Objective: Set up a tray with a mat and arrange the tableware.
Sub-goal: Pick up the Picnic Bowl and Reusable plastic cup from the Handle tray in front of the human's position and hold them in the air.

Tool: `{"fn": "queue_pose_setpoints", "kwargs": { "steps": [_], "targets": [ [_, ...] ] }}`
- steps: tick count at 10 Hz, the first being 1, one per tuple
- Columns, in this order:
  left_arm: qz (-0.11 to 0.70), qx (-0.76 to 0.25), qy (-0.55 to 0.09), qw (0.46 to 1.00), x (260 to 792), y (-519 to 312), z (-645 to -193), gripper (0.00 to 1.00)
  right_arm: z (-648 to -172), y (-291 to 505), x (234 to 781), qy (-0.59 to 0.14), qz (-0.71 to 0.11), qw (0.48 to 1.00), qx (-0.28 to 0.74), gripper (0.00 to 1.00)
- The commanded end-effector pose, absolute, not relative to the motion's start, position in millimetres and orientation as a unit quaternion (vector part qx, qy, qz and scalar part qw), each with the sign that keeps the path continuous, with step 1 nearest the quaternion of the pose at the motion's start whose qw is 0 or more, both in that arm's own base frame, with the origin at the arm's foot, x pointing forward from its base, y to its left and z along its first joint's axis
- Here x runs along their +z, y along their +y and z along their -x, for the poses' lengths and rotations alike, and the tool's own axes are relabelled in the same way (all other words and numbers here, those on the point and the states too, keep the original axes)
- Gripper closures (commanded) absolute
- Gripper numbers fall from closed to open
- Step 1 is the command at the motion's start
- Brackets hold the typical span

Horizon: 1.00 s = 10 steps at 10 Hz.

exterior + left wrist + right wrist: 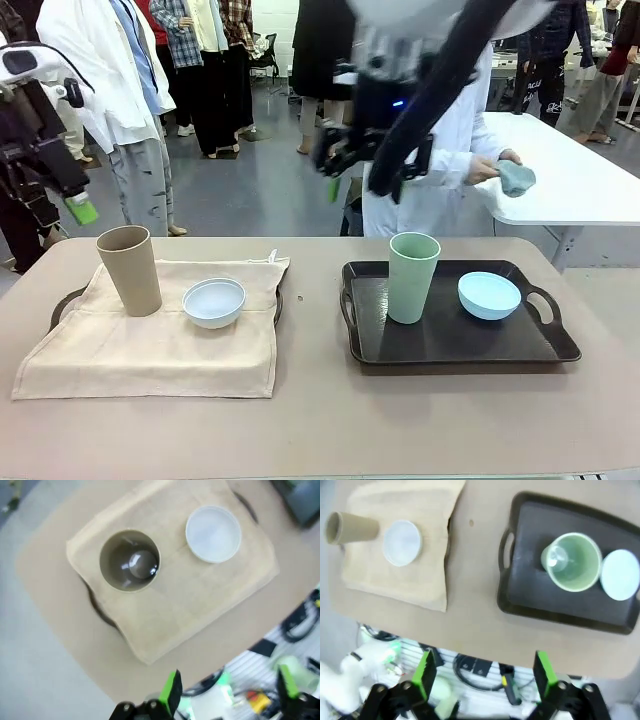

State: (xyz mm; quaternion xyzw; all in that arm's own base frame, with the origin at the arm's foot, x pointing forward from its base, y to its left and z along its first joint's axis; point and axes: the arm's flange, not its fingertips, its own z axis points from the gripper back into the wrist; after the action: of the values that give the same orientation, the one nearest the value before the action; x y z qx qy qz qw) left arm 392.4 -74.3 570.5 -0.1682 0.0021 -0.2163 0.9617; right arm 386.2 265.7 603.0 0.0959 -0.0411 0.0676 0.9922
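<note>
On the left, a beige mat (150, 345) covers a dark tray (62, 305). On it stand a tan cup (130, 270) and a white bowl (214, 302). A bare black tray (450, 340) on the right holds a pale green cup (413, 277) and a light blue bowl (489, 295). My left gripper (230, 690) hangs open high above the mat's near side, looking down into the tan cup (130, 560). High over the table's near edge, my right gripper (485, 672) is open and empty, with the green cup (571, 561) below it.
A person in a white coat stands beyond the far edge, holding a blue-grey cloth (517, 178). A white table (570, 180) sits behind at right. Bare tabletop (320, 400) lies between the trays and along the near edge.
</note>
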Motion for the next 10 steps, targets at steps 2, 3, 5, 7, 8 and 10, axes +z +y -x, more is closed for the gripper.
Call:
{"fn": "queue_pose_setpoints", "kwargs": {
  "steps": [2,3,5,7,8,10],
  "targets": [
    [0.23,-0.163,0.029,0.959,571,-59,-413,0.0,-361,155,602,-0.046,-0.212,0.975,0.042,0.0],
    [0.261,-0.163,0.027,0.951,570,-40,-420,0.0,-354,119,603,-0.056,-0.242,0.968,0.028,0.0],
    [0.316,-0.211,0.016,0.925,561,-5,-427,0.0,-338,52,594,-0.069,-0.292,0.954,-0.002,0.0],
    [0.37,-0.217,0.044,0.902,552,22,-431,0.0,-328,-9,577,-0.081,-0.332,0.94,-0.011,0.0],
    [0.394,-0.215,0.06,0.892,546,35,-427,0.0,-325,-34,570,-0.098,-0.341,0.935,-0.002,0.0],
    [0.421,-0.185,0.058,0.886,532,58,-420,0.0,-330,-75,560,-0.112,-0.359,0.927,-0.009,0.0]
  ]
}}
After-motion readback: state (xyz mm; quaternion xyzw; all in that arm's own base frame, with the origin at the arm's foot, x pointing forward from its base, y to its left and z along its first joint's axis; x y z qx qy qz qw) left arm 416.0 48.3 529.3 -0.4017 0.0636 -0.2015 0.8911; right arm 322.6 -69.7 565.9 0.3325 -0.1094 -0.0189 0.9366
